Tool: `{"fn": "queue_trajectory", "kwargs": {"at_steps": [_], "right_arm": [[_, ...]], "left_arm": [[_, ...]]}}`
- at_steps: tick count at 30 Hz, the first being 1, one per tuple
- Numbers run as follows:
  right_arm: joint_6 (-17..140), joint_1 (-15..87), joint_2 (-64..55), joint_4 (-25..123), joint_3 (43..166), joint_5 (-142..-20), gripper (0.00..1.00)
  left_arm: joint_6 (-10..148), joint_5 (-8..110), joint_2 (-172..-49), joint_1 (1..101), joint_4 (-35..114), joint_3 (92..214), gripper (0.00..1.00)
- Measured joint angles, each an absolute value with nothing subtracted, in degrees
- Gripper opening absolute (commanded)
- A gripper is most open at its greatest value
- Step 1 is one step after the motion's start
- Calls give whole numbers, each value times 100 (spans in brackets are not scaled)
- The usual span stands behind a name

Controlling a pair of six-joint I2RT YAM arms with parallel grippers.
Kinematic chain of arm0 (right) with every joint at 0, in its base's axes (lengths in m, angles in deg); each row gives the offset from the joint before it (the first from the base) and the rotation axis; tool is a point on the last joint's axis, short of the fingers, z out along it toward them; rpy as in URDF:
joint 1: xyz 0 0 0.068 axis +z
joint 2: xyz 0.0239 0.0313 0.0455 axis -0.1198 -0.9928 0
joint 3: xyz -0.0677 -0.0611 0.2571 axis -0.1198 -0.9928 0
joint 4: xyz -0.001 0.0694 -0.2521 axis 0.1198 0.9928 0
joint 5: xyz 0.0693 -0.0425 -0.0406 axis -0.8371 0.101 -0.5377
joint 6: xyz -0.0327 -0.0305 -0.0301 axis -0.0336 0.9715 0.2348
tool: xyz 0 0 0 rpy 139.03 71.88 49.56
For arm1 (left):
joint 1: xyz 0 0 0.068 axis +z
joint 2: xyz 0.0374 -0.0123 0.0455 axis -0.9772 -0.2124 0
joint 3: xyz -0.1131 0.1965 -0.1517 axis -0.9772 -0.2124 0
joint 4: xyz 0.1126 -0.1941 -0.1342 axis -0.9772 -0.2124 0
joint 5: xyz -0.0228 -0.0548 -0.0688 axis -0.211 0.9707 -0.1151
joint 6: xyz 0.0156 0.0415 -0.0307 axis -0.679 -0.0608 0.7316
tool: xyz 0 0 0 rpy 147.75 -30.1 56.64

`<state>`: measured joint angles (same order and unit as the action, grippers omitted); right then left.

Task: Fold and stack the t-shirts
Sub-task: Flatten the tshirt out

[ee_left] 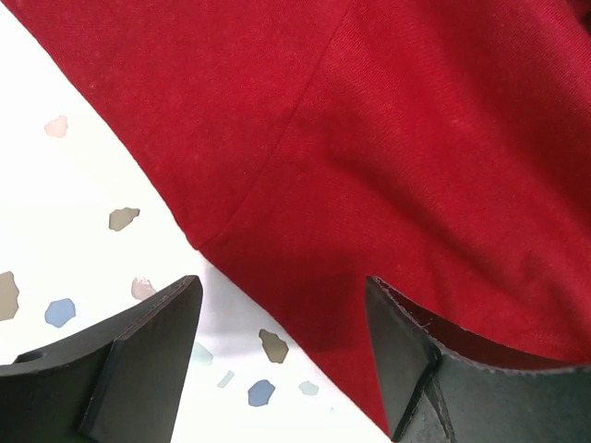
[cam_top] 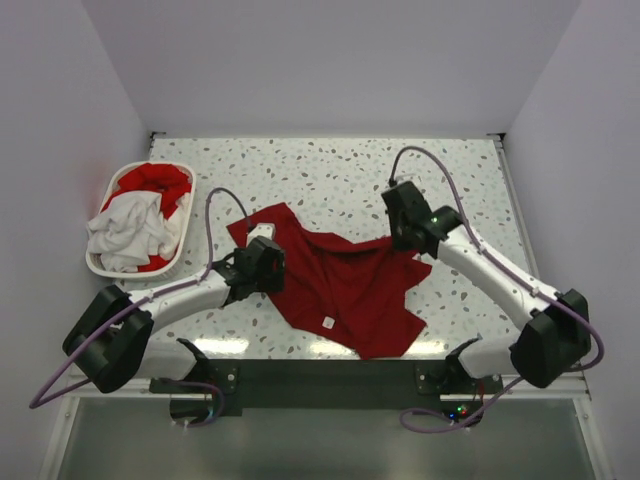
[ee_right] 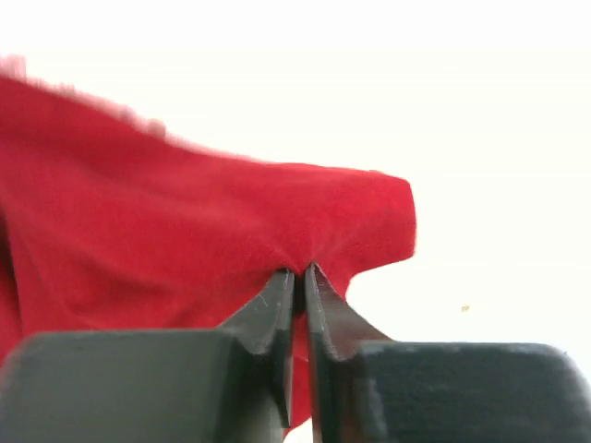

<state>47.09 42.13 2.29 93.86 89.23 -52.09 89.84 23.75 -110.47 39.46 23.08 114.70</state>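
Note:
A deep red t-shirt lies spread on the speckled table, a small white label near its front edge. My left gripper hangs open just over the shirt's left edge; in the left wrist view the red cloth covers the upper right of the frame and its hem runs between the open fingers. My right gripper is shut on the shirt's right corner; in the right wrist view the red cloth bunches at the pinched fingertips. More shirts, a white one and a red one, lie in the basket.
A white plastic laundry basket stands at the table's left edge. The speckled tabletop runs to white walls at the back and sides. A dark rail with the arm bases lines the near edge.

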Motion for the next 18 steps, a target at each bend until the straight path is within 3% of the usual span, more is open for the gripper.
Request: {"fn": "queue_trajectory", "kwargs": {"at_steps": [3,7,12,18], "right_arm": [[5114,3511,-612,9060,10064,-4923,40],[5391,2838,-1854,8852,11495,-4717,63],[5472,2774,-1965,8756,11493,-5117,65],[5400,2853,-1085,8544,9753,-6274,64]], "left_arm": [[9054,2375,-11047,3946,2319,11453,76],[9061,2373,-11045,3946,2302,11407,77],[9059,2327,-10986,3946,2271,11407,78],[9052,2222,-10942,3946,2190,11490,79]]}}
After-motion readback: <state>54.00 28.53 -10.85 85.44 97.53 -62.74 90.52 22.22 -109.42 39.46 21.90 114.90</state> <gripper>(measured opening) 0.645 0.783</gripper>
